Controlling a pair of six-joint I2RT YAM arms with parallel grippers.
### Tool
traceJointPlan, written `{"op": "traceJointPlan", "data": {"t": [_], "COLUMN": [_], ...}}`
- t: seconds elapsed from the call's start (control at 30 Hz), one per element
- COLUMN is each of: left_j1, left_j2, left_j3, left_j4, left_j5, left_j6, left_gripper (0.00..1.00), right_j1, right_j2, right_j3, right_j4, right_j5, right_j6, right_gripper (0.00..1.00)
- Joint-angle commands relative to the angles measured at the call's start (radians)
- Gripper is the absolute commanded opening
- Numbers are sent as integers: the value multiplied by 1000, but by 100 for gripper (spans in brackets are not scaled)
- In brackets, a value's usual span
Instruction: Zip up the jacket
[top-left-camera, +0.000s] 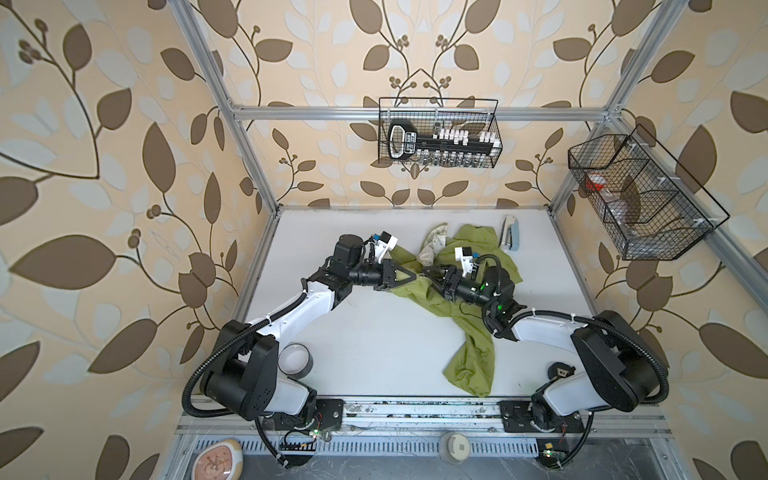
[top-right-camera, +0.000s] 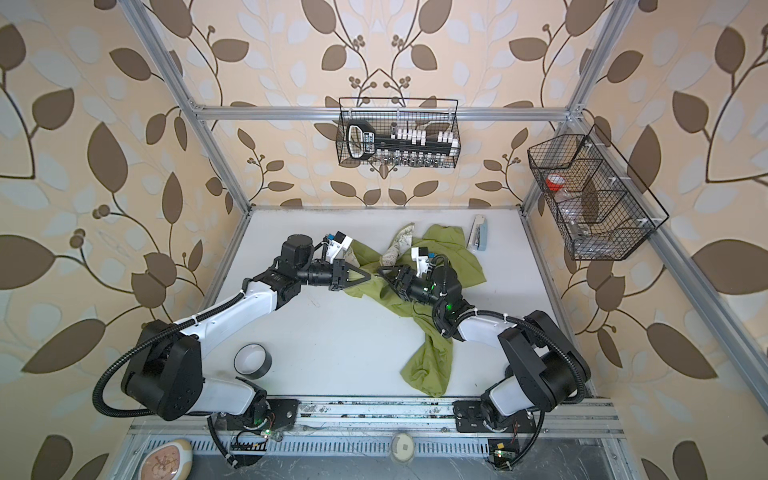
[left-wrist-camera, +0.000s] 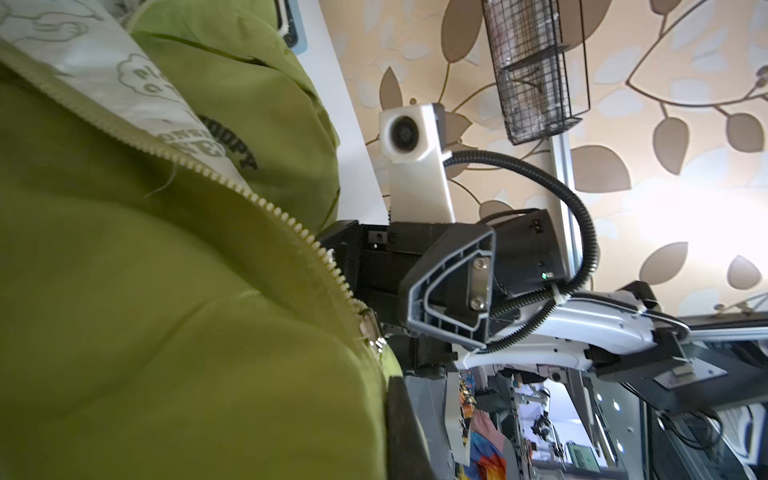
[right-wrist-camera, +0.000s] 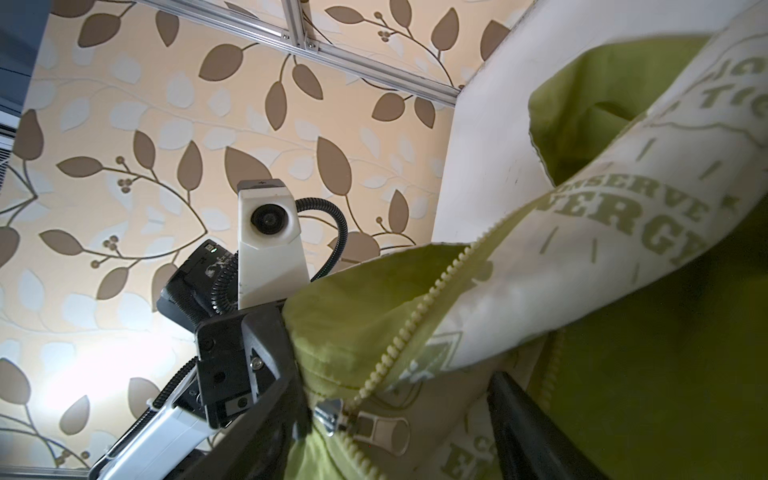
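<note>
The lime-green jacket (top-left-camera: 469, 332) lies crumpled across the right half of the table, with its cream printed lining (top-left-camera: 434, 245) turned out at the back. My left gripper (top-left-camera: 415, 276) is shut on a fold of the jacket (left-wrist-camera: 166, 291) beside the cream zipper teeth (left-wrist-camera: 291, 220), close to the metal slider (left-wrist-camera: 370, 328). My right gripper (top-left-camera: 424, 272) meets it tip to tip from the right. In the right wrist view the right gripper (right-wrist-camera: 395, 432) is open. Its dark fingers (right-wrist-camera: 523, 424) stand on either side of the zipper slider (right-wrist-camera: 332, 415) and pull tab (right-wrist-camera: 382, 432).
A roll of tape (top-left-camera: 293, 360) stands near the left arm's base. A stapler (top-left-camera: 512, 233) lies at the back, just behind the jacket. Wire baskets hang on the back wall (top-left-camera: 440, 133) and on the right wall (top-left-camera: 636, 195).
</note>
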Motion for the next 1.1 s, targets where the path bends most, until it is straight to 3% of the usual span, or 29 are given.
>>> {"op": "traceJointPlan", "data": {"t": [0.0,0.33,0.63,1.07], "left_j1": [-4,-3,0,0], "left_j2": [18,58,-11,-49], "left_j3": [60,71,53,62], "left_j4": [-15,-84,-237,-316], "left_j5": [108,94,46,0], "left_j6": [37,89,191,234], "left_gripper": [0,0,0,0], "right_j1": [-4,55,28,65], "right_j2": [32,208,154,75], "right_j3": [-9,-40,-129,-169], "right_j4": [168,558,581,534], "right_j5": [-56,-51,-57,-53], "right_j6": [108,365,379,366], "right_gripper": [74,71,62,42]}}
